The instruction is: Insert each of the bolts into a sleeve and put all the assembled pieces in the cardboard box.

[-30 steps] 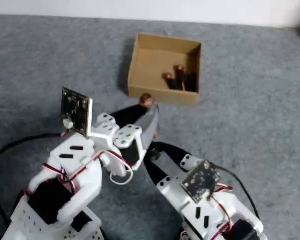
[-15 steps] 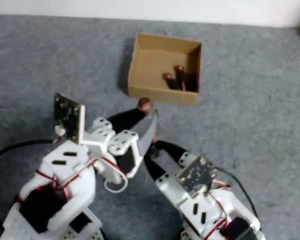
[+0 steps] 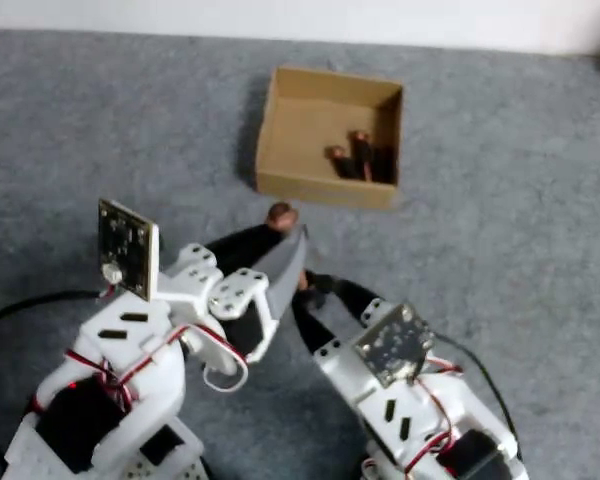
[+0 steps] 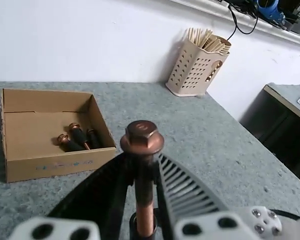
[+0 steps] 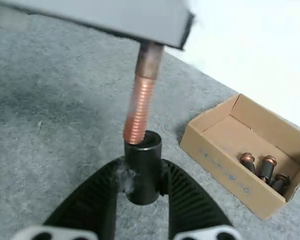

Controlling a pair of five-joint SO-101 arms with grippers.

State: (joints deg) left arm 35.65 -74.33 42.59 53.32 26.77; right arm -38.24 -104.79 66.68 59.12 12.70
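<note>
My left gripper point(image 4: 142, 175) is shut on a copper bolt point(image 4: 143, 170), hex head up point(image 3: 281, 214). The bolt's threaded tip point(image 5: 136, 125) is at the rim of a black sleeve point(image 5: 142, 167). My right gripper point(image 5: 142, 185) is shut on that sleeve and holds it upright under the bolt, just in front of the cardboard box point(image 3: 270, 150). Both grippers meet in the middle of the grey carpet point(image 3: 302, 285). Three assembled bolt-and-sleeve pieces point(image 3: 358, 157) lie in the box's right part point(image 4: 75, 137) point(image 5: 262, 167).
The box's left half point(image 3: 300, 130) is bare. A beige perforated holder with wooden sticks point(image 4: 200, 62) stands against the white wall. Grey carpet spreads open on both sides of the arms point(image 3: 520, 230).
The left arm has shifted slightly toward the near edge and left; the bolt head has moved down a little, away from the box wall, with the sleeve held under it.
</note>
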